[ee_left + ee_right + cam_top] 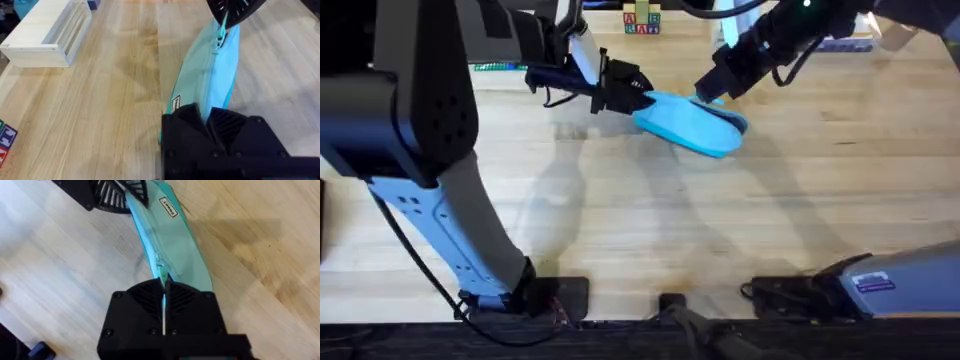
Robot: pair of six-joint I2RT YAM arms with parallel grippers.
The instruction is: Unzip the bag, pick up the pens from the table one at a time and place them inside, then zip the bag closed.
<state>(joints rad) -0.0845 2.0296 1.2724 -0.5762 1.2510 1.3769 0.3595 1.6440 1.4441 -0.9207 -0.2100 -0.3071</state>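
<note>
The light blue bag (692,124) is held up above the table (620,220) at the far middle, stretched between both grippers. My left gripper (638,100) is shut on the bag's left end; in the left wrist view its fingers (192,120) pinch the fabric of the bag (210,75). My right gripper (710,92) is shut on the zipper pull partway along the bag's zipper, with its fingers (147,295) closed over the pull. The zipper is open from my right gripper to the bag's right end. The pens are out of view.
A white wooden rack (45,30) stands on the table beyond the bag's right side. Coloured letter blocks (642,20) sit at the far edge, and letter blocks (6,137) appear in the left wrist view. Bare wood stretches in front of the bag toward the arm bases.
</note>
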